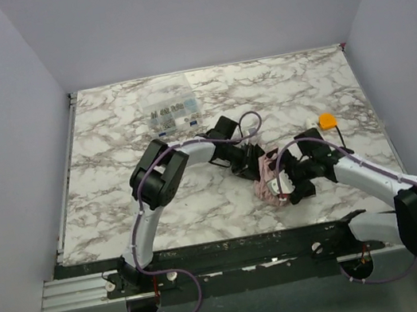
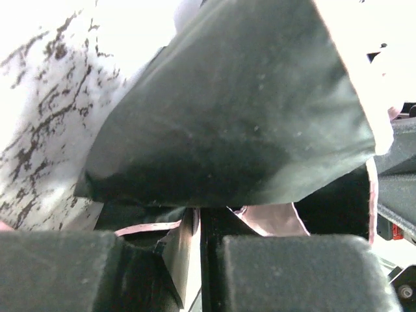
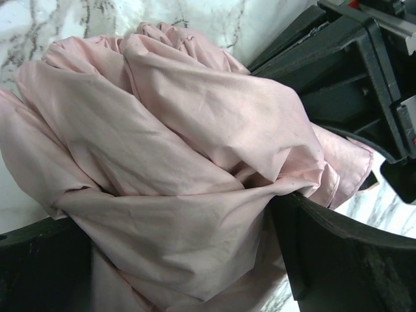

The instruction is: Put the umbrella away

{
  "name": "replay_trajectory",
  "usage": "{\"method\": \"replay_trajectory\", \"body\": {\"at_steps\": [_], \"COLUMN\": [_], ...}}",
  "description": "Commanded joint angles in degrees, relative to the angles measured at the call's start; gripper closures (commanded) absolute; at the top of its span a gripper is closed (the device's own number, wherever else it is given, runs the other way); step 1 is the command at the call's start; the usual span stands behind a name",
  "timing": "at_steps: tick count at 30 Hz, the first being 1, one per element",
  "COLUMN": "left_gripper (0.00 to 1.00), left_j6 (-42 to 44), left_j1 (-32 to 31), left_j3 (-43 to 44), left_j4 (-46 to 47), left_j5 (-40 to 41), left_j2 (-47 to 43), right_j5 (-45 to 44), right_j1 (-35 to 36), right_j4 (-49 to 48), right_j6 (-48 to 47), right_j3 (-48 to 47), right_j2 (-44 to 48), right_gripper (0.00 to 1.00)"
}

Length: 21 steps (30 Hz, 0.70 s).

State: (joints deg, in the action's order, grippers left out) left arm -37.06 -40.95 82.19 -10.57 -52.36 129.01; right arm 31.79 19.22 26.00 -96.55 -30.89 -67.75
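Observation:
The pale pink umbrella [image 1: 267,179] lies as a small rolled bundle on the marble table, between my two grippers. My right gripper [image 1: 282,184] is open around the bundle's lower end; in the right wrist view the pink fabric [image 3: 169,169] fills the space between both fingers [image 3: 338,260]. My left gripper [image 1: 254,162] is at the bundle's upper end, shut on a flap of the fabric; in the left wrist view a dark, shadowed fold [image 2: 227,117] hangs over the fingers [image 2: 292,273], with thin fabric pinched between them. The shaft and handle are hidden.
A clear plastic compartment box [image 1: 172,110] of small parts stands at the back of the table [image 1: 112,157]. A small orange object [image 1: 326,120] lies at the right, near my right arm. Grey walls enclose the table on three sides.

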Motion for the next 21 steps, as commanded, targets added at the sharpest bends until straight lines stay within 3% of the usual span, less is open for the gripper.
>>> {"method": "replay_trajectory", "body": {"at_steps": [1, 4, 11, 15, 21], "left_gripper": [0.85, 0.84, 0.83, 0.82, 0.77], "left_j6": [5.9, 7.5, 7.5, 4.8, -2.7], "left_j1": [-0.7, -2.3, -5.7, -5.7, -3.2], "left_j3": [3.7, 9.3, 21.1, 21.0, 15.5], "left_j4": [-7.4, -11.7, -16.9, -13.8, -2.8], "left_j5": [4.1, 2.8, -3.3, -6.6, -12.1], "left_j2": [4.3, 6.2, 12.5, 11.9, 7.3], "right_j5": [1.0, 0.4, -2.8, -7.1, -13.7], "right_j1": [0.1, 0.2, 1.0, 1.4, 1.4], "right_j4": [-9.4, -11.5, -3.2, 2.9, 8.9], "right_j6": [-3.9, -4.4, -6.0, -2.3, 3.7], "right_j3": [-0.2, -0.2, -6.1, -9.9, -13.1], "right_j2": [-2.2, -5.9, -15.6, -21.0, -29.5], "right_gripper": [0.02, 0.01, 0.02, 0.07, 0.26]}}
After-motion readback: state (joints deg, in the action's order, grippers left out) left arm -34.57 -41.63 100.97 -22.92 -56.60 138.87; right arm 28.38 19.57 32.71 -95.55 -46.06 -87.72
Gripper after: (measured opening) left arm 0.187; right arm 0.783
